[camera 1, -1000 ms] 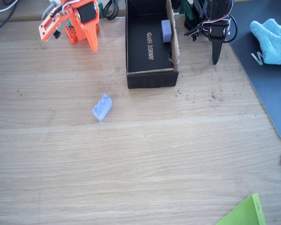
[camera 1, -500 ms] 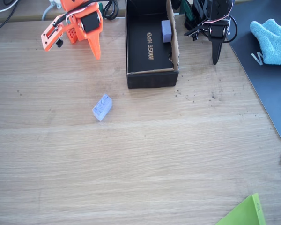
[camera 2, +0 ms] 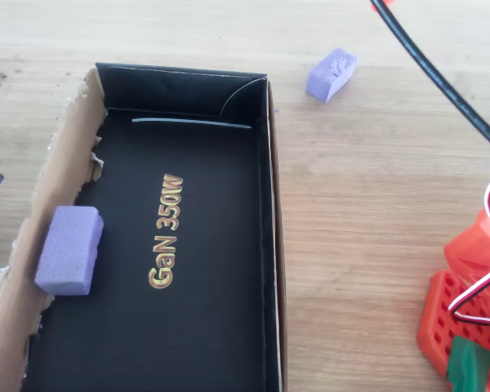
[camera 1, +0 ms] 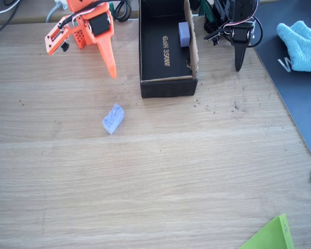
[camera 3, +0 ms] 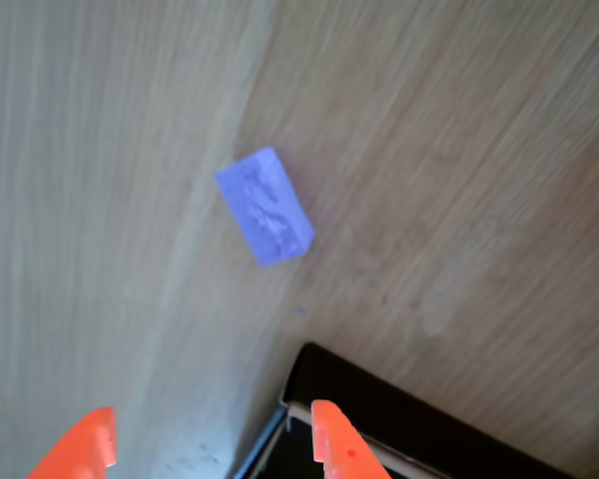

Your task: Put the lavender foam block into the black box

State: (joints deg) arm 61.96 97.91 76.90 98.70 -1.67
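The lavender foam block (camera 1: pixel 113 119) lies alone on the wooden table, rough face up, below and left of the black box (camera 1: pixel 166 89). In the overhead view the block (camera 2: pixel 331 74) sits just outside the box's wall (camera 2: pixel 274 245). My orange gripper (camera 1: pixel 83 54) hangs open at the back left, above and behind the block, with nothing between its fingers. In the wrist view the block (camera 3: pixel 265 206) lies ahead of the gripper (camera 3: pixel 210 444), and a corner of the box (camera 3: pixel 409 419) shows at the lower right.
A smoother, greyer block (camera 2: pixel 69 249) rests inside the box against its brown cardboard flap (camera 1: pixel 192 36). A dark mat (camera 1: pixel 295 98) carrying a blue cloth (camera 1: pixel 303 44) lies at the right. A green sheet corner (camera 1: pixel 272 236) pokes in at the front.
My gripper has swung forward, its long finger reaching farther toward the block. The block and the box have not moved.
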